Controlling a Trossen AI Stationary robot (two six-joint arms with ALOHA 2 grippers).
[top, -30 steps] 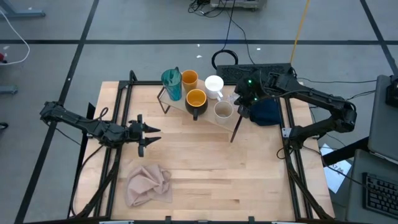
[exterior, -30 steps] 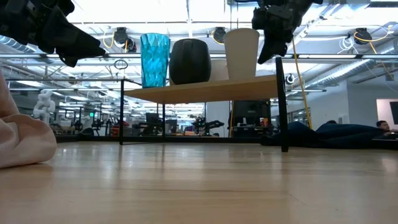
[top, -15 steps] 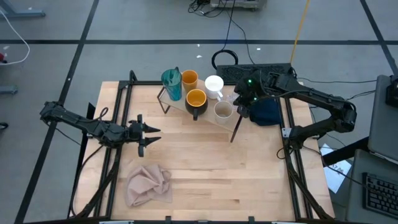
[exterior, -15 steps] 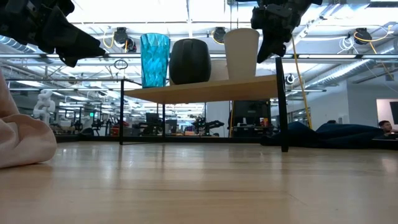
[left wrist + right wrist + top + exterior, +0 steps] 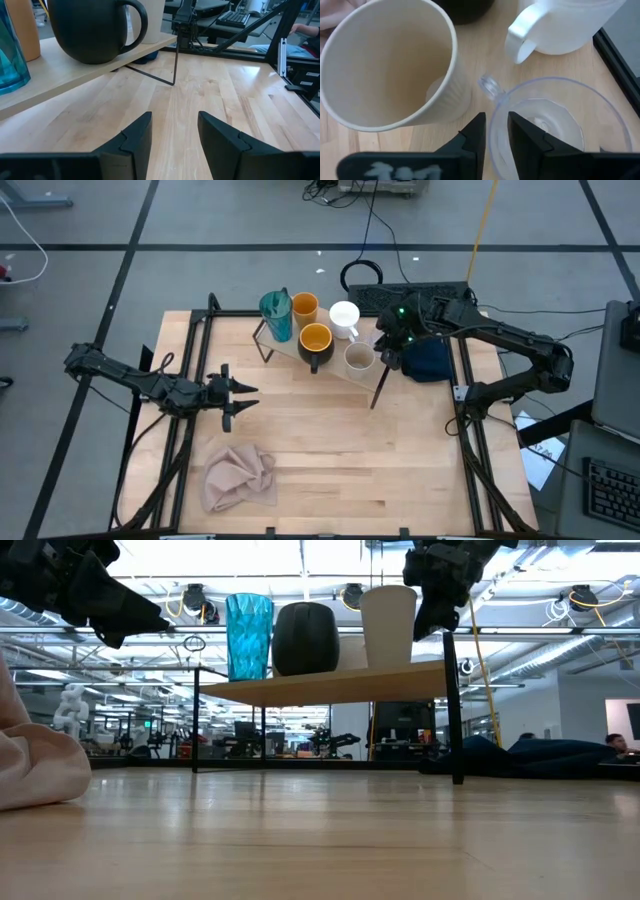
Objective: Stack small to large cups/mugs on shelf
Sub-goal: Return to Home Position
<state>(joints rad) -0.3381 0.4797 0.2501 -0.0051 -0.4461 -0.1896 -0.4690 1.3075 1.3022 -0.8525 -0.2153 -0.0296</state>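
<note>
Tiny clear handled glass [image 5: 555,115] sat at the right end of the light-wood shelf board on its black wire frame [image 5: 320,686], just beside the beige ribbed cup [image 5: 358,358] and near the white handled mug [image 5: 345,316]. Further along the shelf: black mug with orange inside [image 5: 315,340], orange cup [image 5: 304,307], tall teal tumbler [image 5: 276,315].

Right gripper [image 5: 385,352] hung right over the glass. Its fingers straddled the glass wall with a narrow gap, wider than the wall, so it looked released rather than clamped.

Left gripper [image 5: 235,395] waited over the left of the wooden tabletop [image 5: 330,450], fingers spread, nothing between them.

Retreat judgement: lift straight up till both fingertips clear the rim, then swing away. Any sideways drift could drag the glass off the board end or nudge the beige cup.
</note>
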